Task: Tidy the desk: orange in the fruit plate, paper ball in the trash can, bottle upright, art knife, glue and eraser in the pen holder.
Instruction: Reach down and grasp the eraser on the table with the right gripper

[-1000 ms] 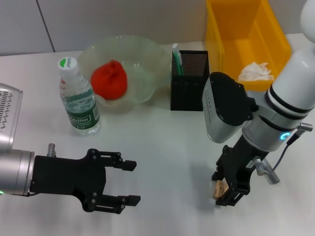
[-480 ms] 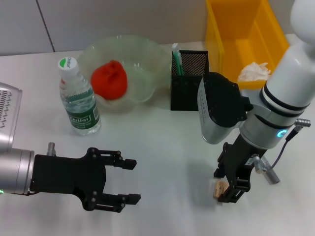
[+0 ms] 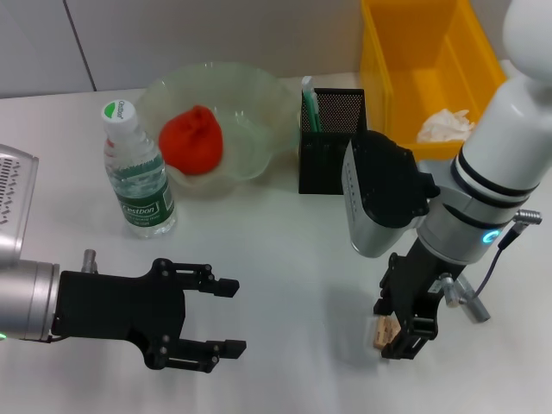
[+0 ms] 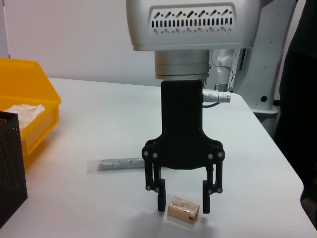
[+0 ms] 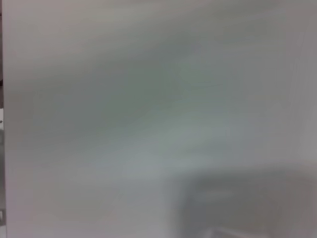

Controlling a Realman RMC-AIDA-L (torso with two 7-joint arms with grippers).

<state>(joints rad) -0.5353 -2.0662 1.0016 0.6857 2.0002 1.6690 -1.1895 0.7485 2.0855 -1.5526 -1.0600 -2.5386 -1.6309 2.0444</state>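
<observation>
Hovering unmoved, right gripper [image 3: 397, 332] jaws open astride eraser [image 3: 384, 331], left gripper [image 3: 226, 319] open, idle

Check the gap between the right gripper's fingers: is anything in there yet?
Yes. In the left wrist view the eraser lies on the table between the open fingers of the right gripper, not yet clamped.

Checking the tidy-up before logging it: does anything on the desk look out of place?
Two items are loose on the table: the eraser between the open right gripper's fingers, and a grey glue stick lying flat behind it. The left gripper hovers open.
</observation>
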